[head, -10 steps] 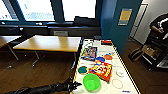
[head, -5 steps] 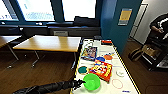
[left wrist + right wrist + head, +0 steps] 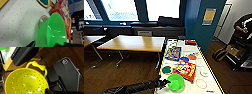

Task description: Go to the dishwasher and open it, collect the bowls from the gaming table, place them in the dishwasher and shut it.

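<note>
Left gripper [image 3: 165,82] is open at the rim of the bright green plastic bowl [image 3: 176,81], above my long white yellow-edged gaming table [image 3: 209,82]; red game box [image 3: 185,70] just beyond. Right gripper: cannot tell.

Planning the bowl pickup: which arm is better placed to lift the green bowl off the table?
Left, probably. The left gripper is already at the green bowl on the near end of the white table, while the right wrist view shows a yellow colander close up.
</note>
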Controlling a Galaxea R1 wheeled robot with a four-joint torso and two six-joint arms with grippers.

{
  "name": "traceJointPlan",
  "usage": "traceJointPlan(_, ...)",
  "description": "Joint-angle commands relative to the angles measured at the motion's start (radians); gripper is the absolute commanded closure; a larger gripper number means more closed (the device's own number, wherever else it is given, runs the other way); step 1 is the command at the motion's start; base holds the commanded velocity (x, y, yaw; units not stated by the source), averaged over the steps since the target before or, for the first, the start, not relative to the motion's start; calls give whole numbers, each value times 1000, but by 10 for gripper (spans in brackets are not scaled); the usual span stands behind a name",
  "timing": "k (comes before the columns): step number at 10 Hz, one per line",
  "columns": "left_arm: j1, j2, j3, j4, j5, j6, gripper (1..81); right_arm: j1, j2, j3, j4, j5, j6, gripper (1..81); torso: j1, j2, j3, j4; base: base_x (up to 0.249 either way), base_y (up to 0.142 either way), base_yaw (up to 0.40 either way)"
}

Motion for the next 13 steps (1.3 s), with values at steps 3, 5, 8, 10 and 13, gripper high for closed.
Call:
traceJointPlan(3,-122,44,-32,-1,22,2,10,57,-43,24,-18,-86,-4,811,0,0,0,0,0,0,0)
traceJointPlan(5,-104,65,-66,0,22,3,10,55,-38,24,-18,-88,-4,811,0,0,0,0,0,0,0)
traceJointPlan(8,-93,110,-110,2,24,5,10,46,-18,1,-18,-88,-4,811,0,0,0,0,0,0,0)
traceJointPlan(10,-75,133,-143,2,24,8,10,49,-17,-2,-18,-88,-4,811,0,0,0,0,0,0,0)
traceJointPlan(13,-47,143,-160,14,24,12,10,52,-9,-18,-18,-89,-3,811,0,0,0,0,0,0,0)
